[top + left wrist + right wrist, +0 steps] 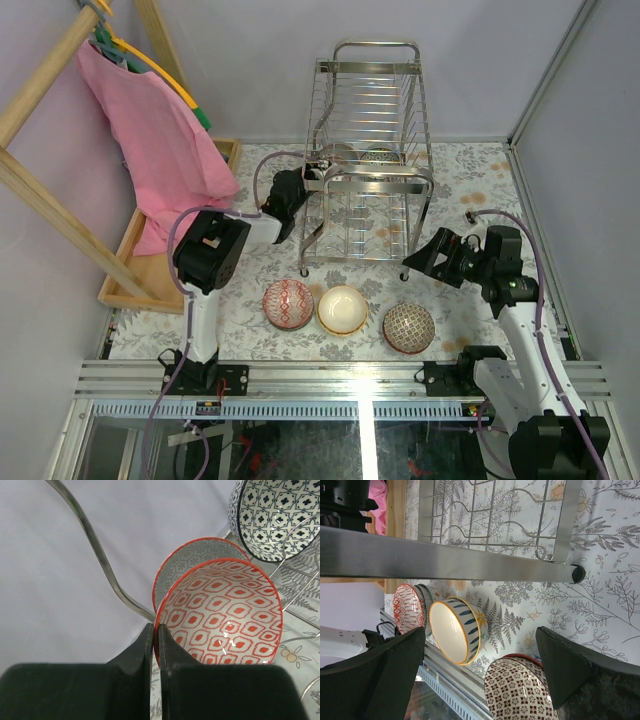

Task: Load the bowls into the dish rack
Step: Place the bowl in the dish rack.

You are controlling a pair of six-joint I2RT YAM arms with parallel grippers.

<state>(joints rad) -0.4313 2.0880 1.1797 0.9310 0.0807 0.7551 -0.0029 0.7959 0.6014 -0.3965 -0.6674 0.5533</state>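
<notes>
- L gripper (155,640) clamped on rim of red-diamond bowl (220,612), at dish rack's (370,130) left side: placing step.
- Next, I judge: seat it in slot by grey-hex bowl (192,560), release.
- R gripper (480,670) spread, empty, over table (240,325).
- Bowls: 3 on table (red-striped bowl (288,303), cream bowl (343,309), red-check bowl (408,328)), 2 racked, 1 held.

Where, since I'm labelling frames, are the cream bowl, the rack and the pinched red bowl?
cream bowl (342,309): top view, its inside.
rack (380,170): top view, front top rail.
red bowl (220,615): left wrist view, its patterned inside.

Red-diamond bowl (220,612), navy-lattice bowl (280,515), seemingly grey-hexagon bowl (200,555)
</notes>
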